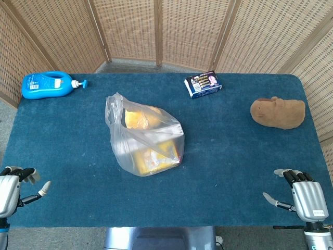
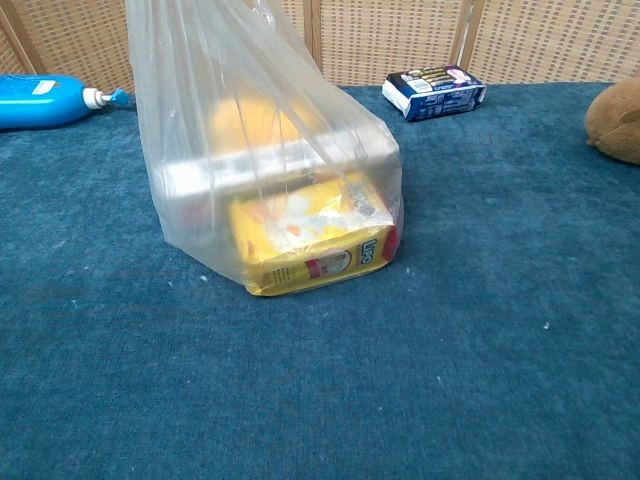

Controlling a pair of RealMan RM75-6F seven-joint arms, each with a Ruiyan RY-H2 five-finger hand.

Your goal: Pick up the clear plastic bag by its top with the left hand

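- A table [image 1: 234, 156] covered in blue carpet.
- A clear plastic bag [image 1: 143, 138] stands near its middle, yellow packages inside.
- A blue pump bottle [image 1: 48, 85] lies at the far left corner.
- A small dark box [image 1: 203, 85] sits at the far edge.
- A brown plush toy [image 1: 278, 112] rests far right.

A blue-carpeted table [image 1: 234, 156] fills the scene. Behind its far edge stands a folding screen [image 1: 156, 26] of woven wicker panels in wooden frames (angled around the table). Even, soft light.
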